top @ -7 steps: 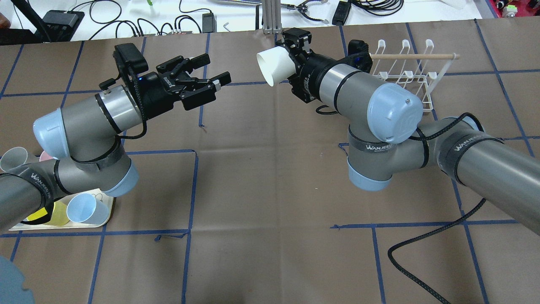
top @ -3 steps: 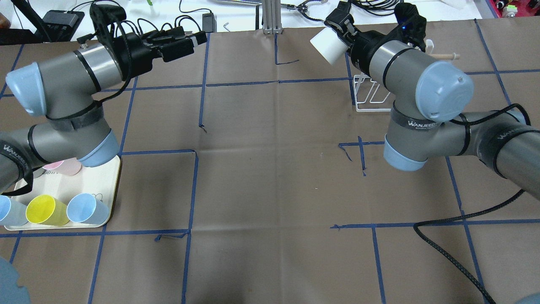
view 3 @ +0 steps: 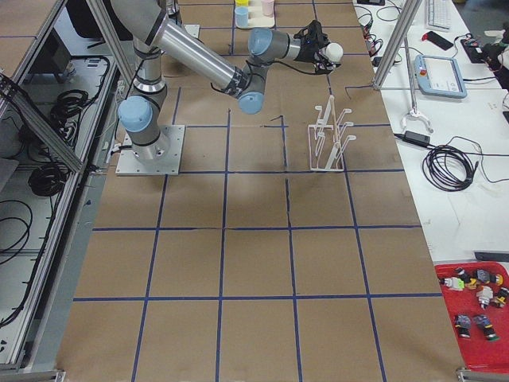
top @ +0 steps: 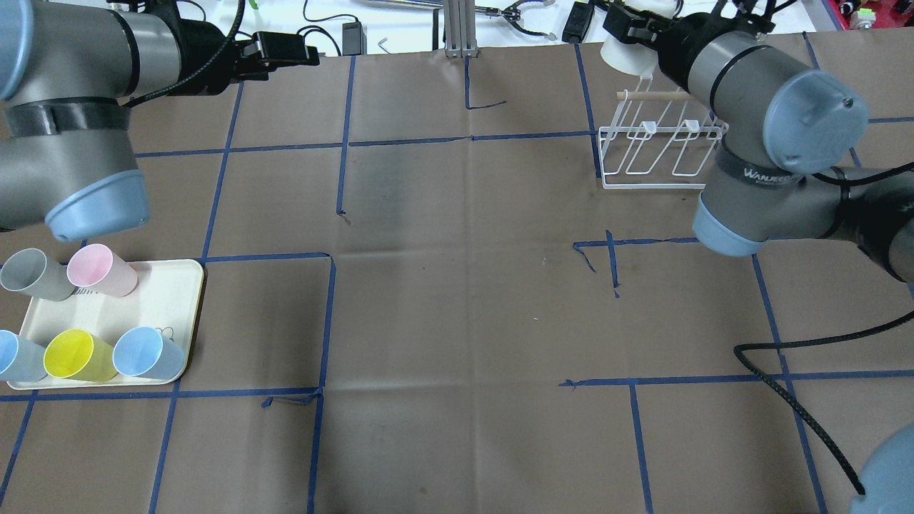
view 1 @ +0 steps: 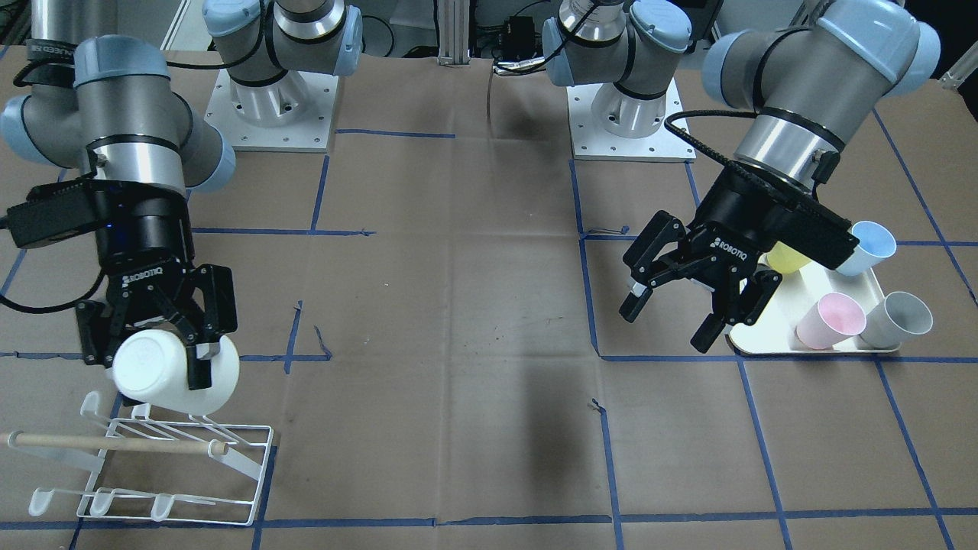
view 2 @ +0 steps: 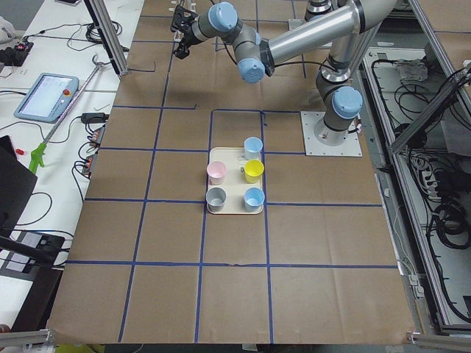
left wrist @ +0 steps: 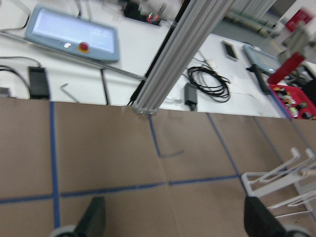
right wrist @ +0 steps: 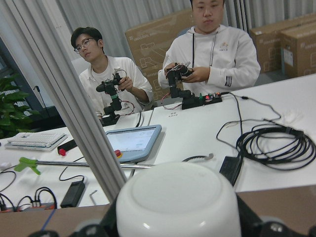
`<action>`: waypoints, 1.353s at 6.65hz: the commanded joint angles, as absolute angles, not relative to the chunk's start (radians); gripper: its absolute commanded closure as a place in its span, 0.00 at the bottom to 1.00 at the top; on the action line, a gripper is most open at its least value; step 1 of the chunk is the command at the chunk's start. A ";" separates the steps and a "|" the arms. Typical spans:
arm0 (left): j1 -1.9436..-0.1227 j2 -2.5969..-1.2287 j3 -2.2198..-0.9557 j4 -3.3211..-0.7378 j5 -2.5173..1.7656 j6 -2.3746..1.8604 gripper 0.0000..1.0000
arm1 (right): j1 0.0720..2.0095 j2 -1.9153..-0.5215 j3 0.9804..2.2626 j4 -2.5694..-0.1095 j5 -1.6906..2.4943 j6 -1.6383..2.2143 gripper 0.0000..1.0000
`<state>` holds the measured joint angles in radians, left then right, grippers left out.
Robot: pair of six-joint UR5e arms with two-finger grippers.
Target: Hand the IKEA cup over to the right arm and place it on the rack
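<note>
My right gripper (view 1: 157, 340) is shut on the white IKEA cup (view 1: 176, 372). It holds the cup on its side, base pointing away from the robot, high above the table, well clear of the white wire rack (view 1: 153, 473). The cup does not touch a prong. In the overhead view the cup (top: 627, 56) is past the rack (top: 657, 150) by the table's far edge. The right wrist view shows the cup (right wrist: 177, 202) between the fingers. My left gripper (view 1: 668, 322) is open and empty, above the table next to the tray; its fingers (left wrist: 94, 219) show spread apart.
A cream tray (top: 168, 285) at the near left holds pink (top: 103, 270), grey (top: 32, 275), yellow (top: 78, 355) and two blue cups (top: 146, 353). A black cable (top: 792, 400) lies at the near right. Operators' table with cables lies past the far edge.
My right arm has swung the white cup from mid-table toward the far right, over the rack. My left arm, open and empty, has pulled back to the left.
</note>
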<state>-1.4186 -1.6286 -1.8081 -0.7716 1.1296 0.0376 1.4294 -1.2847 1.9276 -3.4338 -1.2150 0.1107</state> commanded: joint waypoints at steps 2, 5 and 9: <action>-1.534 -1.591 -1.518 -1.553 1.502 0.043 0.01 | 1.394 -1.049 1.774 -3.581 -1.236 -0.051 0.88; -1.539 -1.603 -1.492 -1.658 1.578 0.052 0.01 | 1.394 -0.919 1.661 -3.588 -1.226 -0.038 0.88; -1.540 -1.598 -1.565 -1.462 1.582 0.041 0.00 | 1.393 -0.928 1.759 -3.589 -1.223 -0.037 0.88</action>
